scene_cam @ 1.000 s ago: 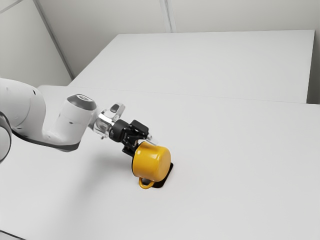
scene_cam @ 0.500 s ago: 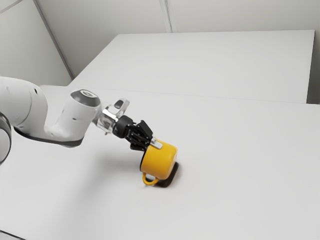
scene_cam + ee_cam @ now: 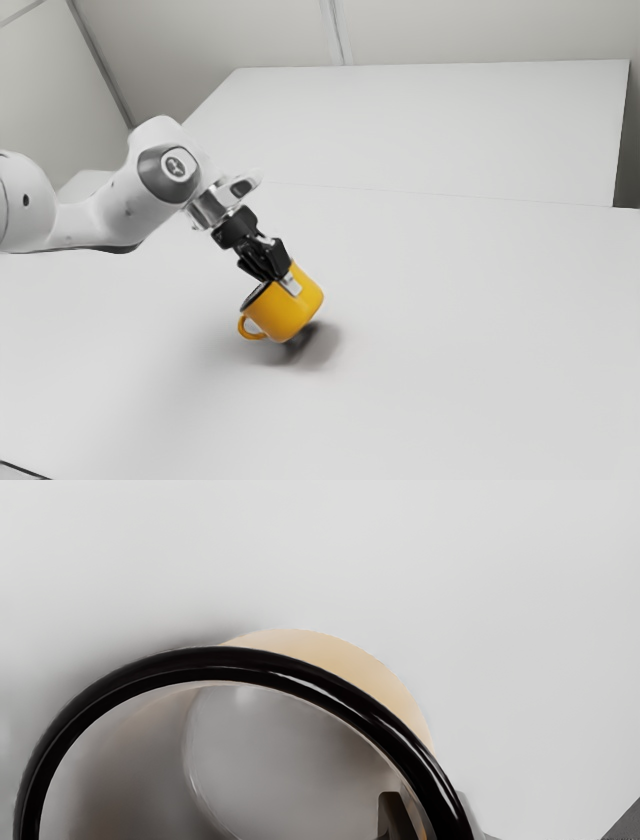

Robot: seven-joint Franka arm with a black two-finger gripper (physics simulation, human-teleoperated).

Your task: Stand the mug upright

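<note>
Since the earlier frames the mug [image 3: 285, 312] has shifted toward the exterior view's left, and its mouth has turned further upward. Its long axis still slants: mouth up toward that view's left, base down toward its right, handle [image 3: 250, 328] on the side away from my tool [image 3: 286, 283]. I have the tool clamped on the wall near the rim, one finger inside. I judge the base must swing down and under the mouth to meet the bench [image 3: 450, 350] flat; whether it touches now, I can't tell.
</note>
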